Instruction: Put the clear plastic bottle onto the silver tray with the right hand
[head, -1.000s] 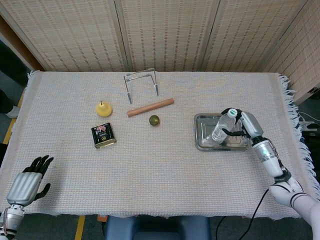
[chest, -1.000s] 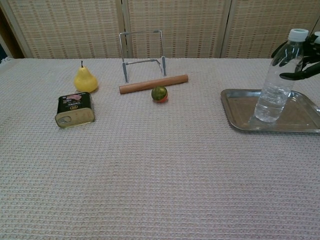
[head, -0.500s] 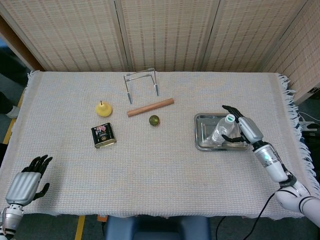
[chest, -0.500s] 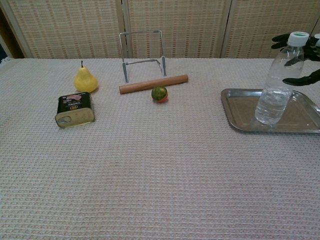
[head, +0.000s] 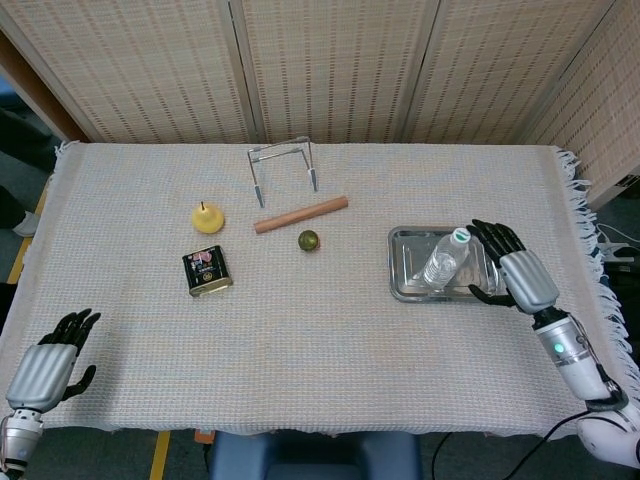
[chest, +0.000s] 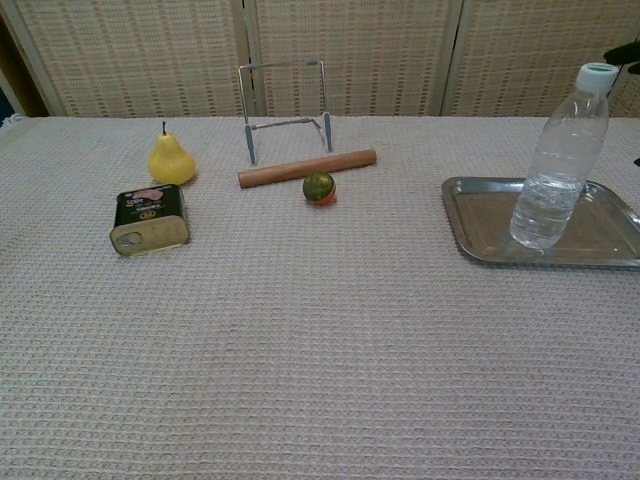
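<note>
Where the woven cloth meets its near left corner, my left hand (head: 42, 370) rests with nothing in it, dark fingers apart and pointing up the table.

Item: yellow pear (chest: 170, 158), upright, stem up. Just in front of it, a dark tin can (chest: 150, 219) lying on its side.

Item: wire rack (chest: 285, 110), standing near the back; a wooden rod (chest: 307, 168) lies slantwise before it, a small green ball (chest: 319, 187) just beside the rod.

Item: clear plastic bottle (chest: 559, 160), ribbed, white cap with a greenish rim, some water low inside. It stands upright on the silver tray (chest: 470, 222), a little left of its middle.

Item: my right hand (head: 515, 272), just right of the bottle and apart from it, fingers spread, holding nothing.
</note>
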